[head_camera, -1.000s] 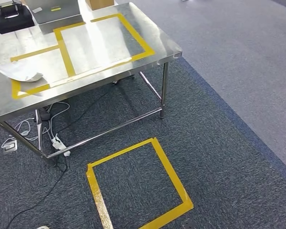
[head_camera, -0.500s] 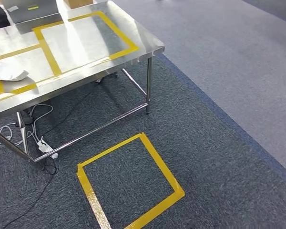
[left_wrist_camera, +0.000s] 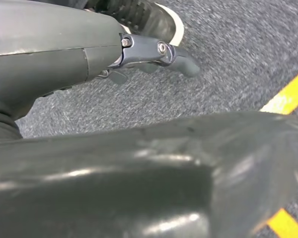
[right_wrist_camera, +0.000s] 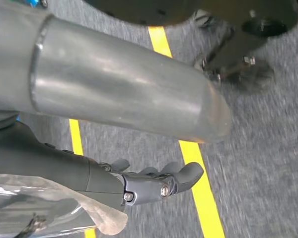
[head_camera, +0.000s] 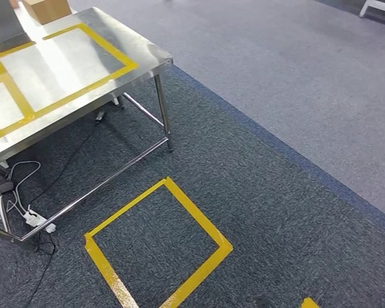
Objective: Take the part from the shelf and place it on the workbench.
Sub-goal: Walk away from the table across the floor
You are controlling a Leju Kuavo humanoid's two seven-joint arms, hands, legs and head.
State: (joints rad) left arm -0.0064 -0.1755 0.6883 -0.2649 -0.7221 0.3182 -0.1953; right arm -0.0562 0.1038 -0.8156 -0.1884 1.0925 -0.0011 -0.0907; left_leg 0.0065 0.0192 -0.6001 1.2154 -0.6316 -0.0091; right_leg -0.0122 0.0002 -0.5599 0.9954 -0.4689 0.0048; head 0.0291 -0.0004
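A steel workbench (head_camera: 74, 58) marked with yellow tape stands at the far left, a cardboard box (head_camera: 45, 9) on its back edge and cables (head_camera: 23, 192) beneath. A yellow tape square (head_camera: 156, 247) lies on the dark carpet (head_camera: 278, 212) nearby. The left hand (left_wrist_camera: 155, 52) hangs extended over the carpet, holding nothing. The right hand (right_wrist_camera: 155, 181) hangs open beside a loose clear plastic film.

Bright even light; glare on workbench (head_camera: 59, 70); wrist views motion-blurred
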